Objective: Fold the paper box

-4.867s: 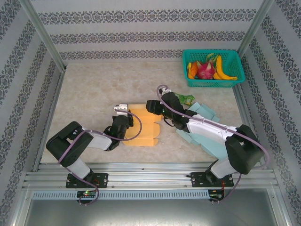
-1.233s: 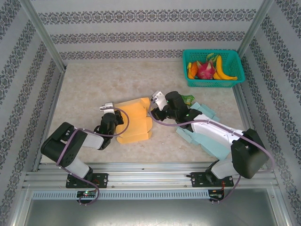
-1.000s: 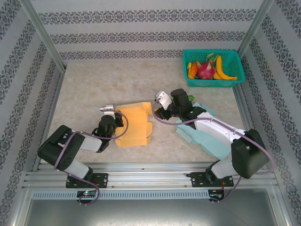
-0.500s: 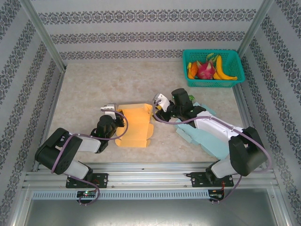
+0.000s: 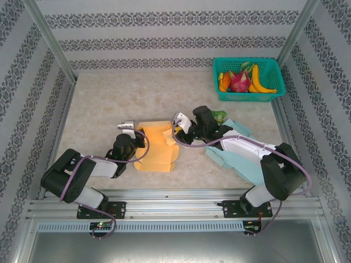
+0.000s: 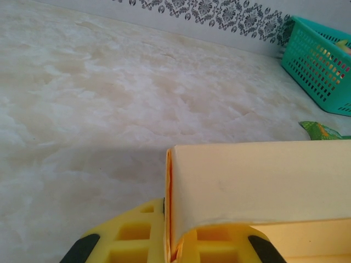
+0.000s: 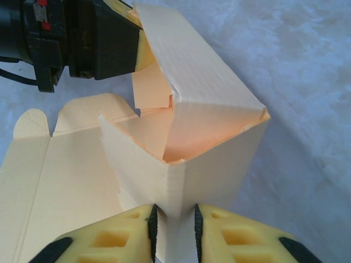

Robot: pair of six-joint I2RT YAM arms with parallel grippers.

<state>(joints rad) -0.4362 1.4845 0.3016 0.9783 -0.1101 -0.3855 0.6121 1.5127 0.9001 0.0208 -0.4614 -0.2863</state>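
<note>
Compared with half a second ago, the left gripper [image 6: 171, 245] is almost in the same place, while the right gripper [image 7: 173, 234] has come a little leftward and the right side of the paper box [image 5: 156, 147] now stands up more. The left jaws are clenched on the left wall of the box: a thin sheet of card passes between the yellow pads [image 6: 131, 244] and rises just beyond them. The box sits between the two jaws, half opened, on the table [image 5: 109, 98]. The right jaws are open around an upright corner of the box, with its hollow just ahead of them and the flat flaps [image 7: 60, 181] to their left. I judge the card to be very light and thin, so it will crease or tear easily. It is better to hold it close to the fold lines, where it is stiffer, and not in the middle of a panel
</note>
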